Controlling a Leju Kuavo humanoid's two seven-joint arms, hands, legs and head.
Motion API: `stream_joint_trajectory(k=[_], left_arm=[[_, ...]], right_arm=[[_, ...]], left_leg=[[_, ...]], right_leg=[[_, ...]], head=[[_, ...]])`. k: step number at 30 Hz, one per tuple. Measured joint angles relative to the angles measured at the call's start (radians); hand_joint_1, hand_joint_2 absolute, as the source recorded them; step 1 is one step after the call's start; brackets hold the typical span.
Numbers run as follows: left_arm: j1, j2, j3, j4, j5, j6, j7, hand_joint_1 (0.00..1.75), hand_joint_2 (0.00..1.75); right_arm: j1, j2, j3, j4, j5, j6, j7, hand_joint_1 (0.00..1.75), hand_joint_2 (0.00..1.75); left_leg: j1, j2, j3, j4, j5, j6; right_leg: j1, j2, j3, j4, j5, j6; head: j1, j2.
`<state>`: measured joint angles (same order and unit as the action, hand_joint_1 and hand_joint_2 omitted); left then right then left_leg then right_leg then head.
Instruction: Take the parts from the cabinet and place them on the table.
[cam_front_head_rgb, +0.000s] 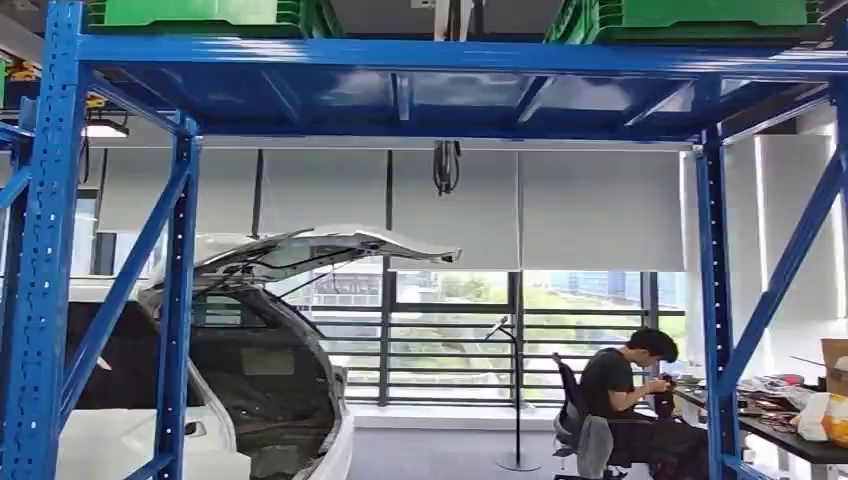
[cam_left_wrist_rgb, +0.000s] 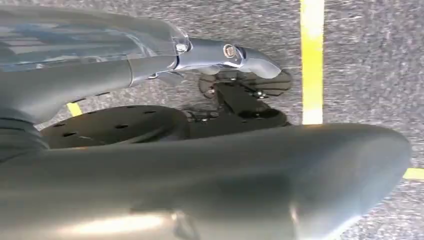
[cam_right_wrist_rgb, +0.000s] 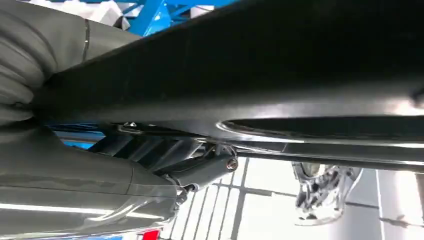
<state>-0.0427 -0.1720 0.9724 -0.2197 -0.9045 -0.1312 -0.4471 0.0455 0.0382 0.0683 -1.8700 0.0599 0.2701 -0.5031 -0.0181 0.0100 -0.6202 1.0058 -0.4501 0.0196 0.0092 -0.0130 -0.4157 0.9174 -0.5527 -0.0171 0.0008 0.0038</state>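
Whether the left robot hand (cam_left_wrist_rgb: 235, 75) or right robot hand (cam_right_wrist_rgb: 200, 170) grips anything I cannot tell, but the green bins (cam_front_head_rgb: 200, 12) sit overhead, in the frame's upper corners.

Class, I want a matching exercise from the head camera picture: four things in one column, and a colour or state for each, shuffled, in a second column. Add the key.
Things:
1. rack
2. crates
3. car hatch
4. person

Colour or state:
A. raised open
B. green
C. seated at a desk
D. blue

Pairs: 1-D, 2-B, 3-A, 4-C
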Motion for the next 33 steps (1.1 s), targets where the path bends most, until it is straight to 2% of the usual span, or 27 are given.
stream_joint_trajectory(k=[1, 3, 4, 5, 6, 7, 8, 9, 10, 11, 14, 16, 18, 19, 20, 21, 22, 23, 24, 25, 26, 29, 30, 31, 32, 33], left_arm=[[0.001, 0.000, 0.000, 0.000, 0.000, 0.000, 0.000, 0.00, 0.00], [0.002, 0.003, 0.000, 0.000, -0.001, 0.001, 0.001, 0.00, 0.00], [0.002, 0.003, 0.001, 0.000, -0.001, 0.001, 0.001, 0.00, 0.00], [0.003, 0.004, 0.001, 0.000, -0.001, 0.001, 0.001, 0.00, 0.00], [0.004, 0.005, 0.001, 0.000, -0.001, 0.001, 0.001, 0.00, 0.00], [0.004, 0.007, 0.002, 0.000, -0.002, 0.001, 0.001, 0.00, 0.00], [0.003, 0.009, 0.002, 0.000, -0.004, 0.001, 0.000, 0.00, 0.00], [0.002, 0.009, 0.003, 0.000, -0.006, 0.001, 0.000, 0.00, 0.00], [-0.001, 0.009, 0.003, 0.000, -0.006, 0.001, -0.001, 0.00, 0.00], [-0.002, 0.009, 0.003, 0.000, -0.007, 0.001, -0.002, 0.00, 0.00], [-0.002, 0.010, 0.009, 0.000, -0.008, 0.001, -0.003, 0.00, 0.00], [0.000, 0.010, 0.010, 0.000, -0.008, 0.001, -0.003, 0.00, 0.00], [-0.001, 0.010, 0.010, 0.000, -0.008, 0.001, -0.003, 0.00, 0.00], [0.000, 0.010, 0.010, 0.000, -0.008, 0.001, -0.003, 0.00, 0.00], [0.001, 0.011, 0.011, 0.000, -0.008, 0.001, -0.003, 0.00, 0.00], [0.001, 0.011, 0.012, 0.000, -0.009, 0.001, -0.003, 0.00, 0.00], [0.001, 0.011, 0.012, 0.000, -0.010, 0.001, -0.003, 0.00, 0.00], [0.000, 0.011, 0.012, 0.000, -0.010, 0.001, -0.003, 0.00, 0.00], [-0.002, 0.011, 0.012, 0.000, -0.011, 0.001, -0.003, 0.00, 0.00], [-0.002, 0.011, 0.012, 0.000, -0.011, 0.001, -0.004, 0.00, 0.00], [-0.007, 0.011, 0.012, 0.000, -0.011, 0.001, -0.004, 0.00, 0.00], [-0.002, 0.011, 0.012, 0.000, -0.011, 0.001, -0.005, 0.00, 0.00], [-0.002, 0.011, 0.013, 0.000, -0.011, 0.002, -0.006, 0.00, 0.00], [-0.001, 0.011, 0.013, 0.000, -0.011, 0.003, -0.006, 0.00, 0.00], [-0.002, 0.011, 0.013, 0.000, -0.011, 0.003, -0.006, 0.00, 0.00], [-0.003, 0.011, 0.013, 0.000, -0.011, 0.004, -0.005, 0.00, 0.00]], right_arm=[[0.000, 0.000, 0.000, 0.000, 0.002, 0.001, -0.002, 1.75, 1.75], [0.004, 0.000, -0.002, 0.002, 0.005, 0.001, -0.004, 1.75, 1.75], [0.006, -0.001, -0.002, 0.003, 0.006, 0.002, -0.005, 1.75, 1.75], [0.007, -0.001, -0.002, 0.006, 0.008, 0.002, -0.007, 1.75, 1.75], [0.008, -0.001, -0.002, 0.008, 0.009, 0.003, -0.009, 1.75, 1.75], [0.008, -0.001, -0.002, 0.009, 0.009, 0.003, -0.011, 1.75, 1.75], [0.008, -0.001, -0.002, 0.010, 0.009, 0.003, -0.012, 1.75, 1.75], [0.008, -0.001, -0.002, 0.010, 0.009, 0.004, -0.013, 1.75, 1.75], [0.007, -0.001, -0.003, 0.010, 0.009, 0.005, -0.014, 1.75, 1.75], [0.007, -0.001, -0.003, 0.010, 0.010, 0.006, -0.015, 1.75, 1.75], [0.007, -0.001, -0.003, 0.010, 0.010, 0.008, -0.018, 1.75, 1.75], [0.007, -0.002, -0.003, 0.009, 0.010, 0.008, -0.020, 1.75, 1.75], [0.007, -0.002, -0.002, 0.010, 0.010, 0.008, -0.020, 1.75, 1.75], [0.008, -0.003, -0.002, 0.010, 0.010, 0.008, -0.020, 1.75, 1.75], [0.009, -0.003, -0.002, 0.011, 0.010, 0.008, -0.020, 1.75, 1.75], [0.009, -0.003, -0.002, 0.011, 0.010, 0.008, -0.020, 1.75, 1.75], [0.009, -0.003, -0.002, 0.011, 0.010, 0.009, -0.020, 1.75, 1.75], [0.009, -0.003, -0.002, 0.010, 0.010, 0.009, -0.020, 1.75, 1.75], [0.009, -0.003, -0.002, 0.010, 0.010, 0.009, -0.020, 1.75, 1.75], [0.009, -0.004, -0.002, 0.010, 0.010, 0.010, -0.021, 1.75, 1.75], [0.011, -0.004, -0.002, 0.009, 0.010, 0.011, -0.021, 1.75, 1.75], [0.007, -0.005, -0.002, 0.008, 0.010, 0.012, -0.021, 1.75, 1.75], [0.005, -0.004, -0.002, 0.007, 0.010, 0.012, -0.022, 1.75, 1.75], [0.006, -0.004, -0.002, 0.006, 0.010, 0.012, -0.023, 1.75, 1.75], [0.008, -0.004, -0.003, 0.004, 0.009, 0.012, -0.023, 1.75, 1.75], [0.009, -0.004, -0.003, 0.004, 0.009, 0.013, -0.024, 1.75, 1.75]], left_leg=[[0.004, -0.003, -0.014, 0.039, -0.047, -0.006], [0.014, -0.003, -0.063, 0.192, -0.146, -0.017], [0.017, -0.003, -0.083, 0.260, -0.167, -0.022], [0.020, -0.003, -0.089, 0.298, -0.162, -0.026], [0.024, -0.003, -0.073, 0.286, -0.140, -0.030], [0.029, -0.003, -0.038, 0.232, -0.107, -0.033], [0.032, -0.002, 0.014, 0.144, -0.070, -0.035], [0.035, 0.004, 0.061, 0.060, -0.046, -0.035], [0.027, 0.014, 0.082, 0.031, -0.068, -0.031], [0.026, 0.014, 0.078, 0.025, -0.066, -0.019], [0.028, 0.002, 0.072, 0.014, -0.073, -0.003], [0.035, -0.003, 0.070, 0.008, -0.066, 0.009], [0.034, -0.009, 0.063, 0.008, -0.062, 0.017], [0.033, -0.012, 0.061, 0.008, -0.061, 0.019], [0.031, -0.016, 0.060, 0.008, -0.060, 0.020], [0.031, -0.022, 0.060, 0.008, -0.060, 0.020], [0.030, -0.028, 0.061, 0.008, -0.059, 0.019], [0.029, -0.039, 0.064, 0.008, -0.058, 0.018], [0.029, -0.047, 0.066, 0.008, -0.058, 0.018], [0.029, -0.053, 0.062, 0.009, -0.055, 0.013], [0.029, -0.063, 0.056, 0.012, -0.052, 0.007], [0.034, -0.088, 0.043, 0.005, -0.038, -0.015], [0.032, -0.082, 0.038, 0.011, -0.048, -0.015], [0.027, -0.053, 0.024, 0.032, -0.071, -0.019], [0.028, -0.037, 0.001, 0.083, -0.105, -0.022], [0.030, -0.028, -0.034, 0.167, -0.146, -0.028]], right_leg=[[-0.001, 0.000, -0.009, 0.001, 0.005, -0.009], [-0.001, 0.000, -0.025, 0.005, 0.016, -0.010], [-0.001, 0.000, -0.034, 0.009, 0.020, -0.010], [-0.002, -0.002, -0.042, 0.015, 0.022, -0.008], [-0.002, -0.004, -0.050, 0.022, 0.022, -0.007], [-0.003, -0.005, -0.059, 0.032, 0.021, -0.006], [-0.005, -0.007, -0.064, 0.042, 0.018, -0.001], [-0.005, -0.008, -0.068, 0.053, 0.013, 0.005], [0.002, -0.011, -0.079, 0.062, 0.008, 0.013], [0.002, -0.013, -0.082, 0.069, 0.008, 0.016], [0.002, -0.022, -0.089, 0.073, 0.010, 0.028], [-0.002, 0.000, -0.106, 0.111, -0.030, 0.044], [-0.008, 0.003, -0.177, 0.266, -0.111, 0.050], [-0.009, 0.003, -0.215, 0.347, -0.138, 0.052], [-0.011, 0.003, -0.232, 0.385, -0.139, 0.053], [-0.011, 0.004, -0.228, 0.374, -0.119, 0.053], [-0.011, 0.006, -0.205, 0.325, -0.081, 0.051], [-0.011, 0.013, -0.163, 0.234, -0.026, 0.048], [-0.011, 0.036, -0.125, 0.148, 0.020, 0.043], [-0.012, 0.085, -0.105, 0.105, 0.025, 0.033], [-0.012, 0.082, -0.109, 0.097, 0.034, 0.032], [-0.008, 0.055, -0.113, 0.091, 0.032, 0.028], [-0.023, 0.039, -0.104, 0.057, 0.032, 0.020], [-0.020, 0.030, -0.104, 0.056, 0.037, 0.012], [-0.021, 0.020, -0.105, 0.055, 0.038, 0.009], [-0.020, 0.006, -0.107, 0.057, 0.038, 0.008]], head=[[0.000, 0.000], [0.000, 0.000], [0.000, 0.000], [0.000, 0.000], [0.000, 0.000], [0.000, 0.000], [0.000, 0.000], [0.000, 0.000], [0.000, 0.000], [0.000, 0.000], [0.000, 0.001], [-0.001, 0.000], [-0.001, 0.000], [-0.001, 0.000], [-0.001, 0.000], [-0.001, 0.000], [-0.001, 0.000], [-0.001, 0.000], [-0.001, 0.000], [0.000, 0.000], [-0.001, 0.000], [-0.001, 0.000], [0.000, 0.000], [-0.001, 0.000], [0.000, 0.000], [0.000, 0.000]])
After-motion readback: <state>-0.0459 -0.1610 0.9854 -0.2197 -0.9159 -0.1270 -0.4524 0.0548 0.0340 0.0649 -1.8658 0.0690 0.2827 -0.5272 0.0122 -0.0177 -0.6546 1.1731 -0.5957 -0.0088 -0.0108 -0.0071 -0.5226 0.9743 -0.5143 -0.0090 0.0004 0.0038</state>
